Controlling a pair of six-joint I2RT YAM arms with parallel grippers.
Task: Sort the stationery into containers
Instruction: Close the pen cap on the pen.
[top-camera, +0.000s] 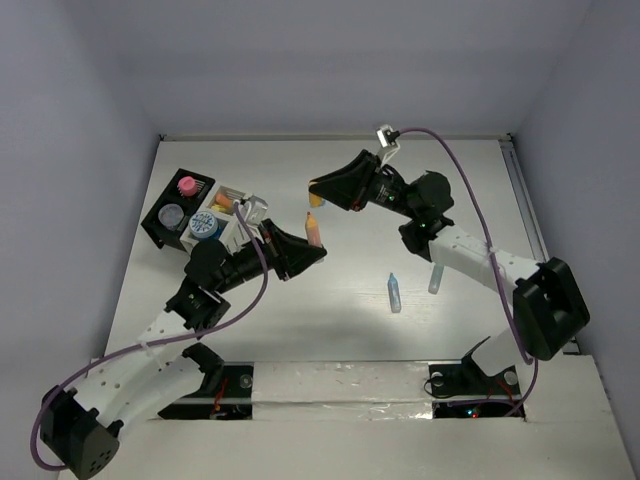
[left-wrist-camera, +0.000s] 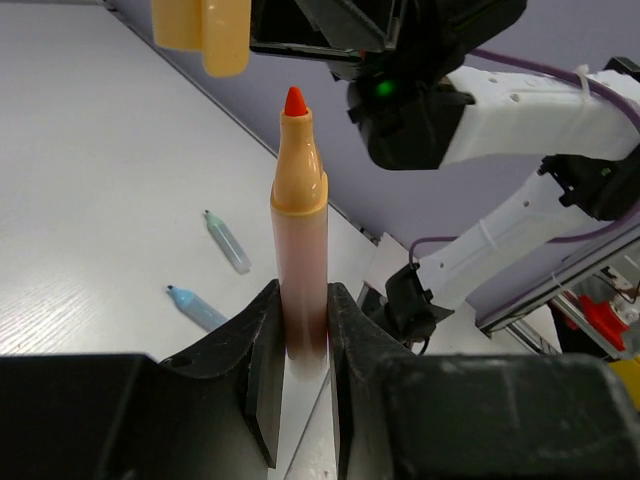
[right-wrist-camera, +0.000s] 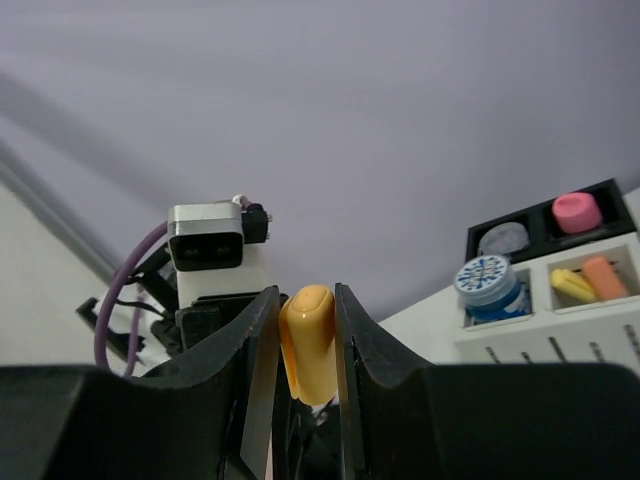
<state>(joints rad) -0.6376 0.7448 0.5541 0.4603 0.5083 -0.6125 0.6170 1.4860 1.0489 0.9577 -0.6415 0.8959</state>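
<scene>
My left gripper (top-camera: 310, 250) is shut on an uncapped orange marker (left-wrist-camera: 300, 230) and holds it above the table, red tip toward the right gripper. My right gripper (top-camera: 318, 190) is shut on the marker's orange cap (right-wrist-camera: 308, 340), a short way beyond the tip; the cap also shows in the left wrist view (left-wrist-camera: 205, 35). A blue marker (top-camera: 394, 292) and a pale green marker (top-camera: 436, 275) lie on the table. The black tray (top-camera: 160, 228) holds a pink tub (top-camera: 186, 185) and a grey-lidded tub (top-camera: 172, 214). The white box (top-camera: 236, 235) holds a blue-lidded tub (top-camera: 203, 225) and yellow and orange sticks (right-wrist-camera: 590, 280).
The containers stand at the far left of the white table (top-camera: 350, 330). The two loose markers lie right of centre, under the right arm (top-camera: 480, 260). Grey walls close in the table on three sides.
</scene>
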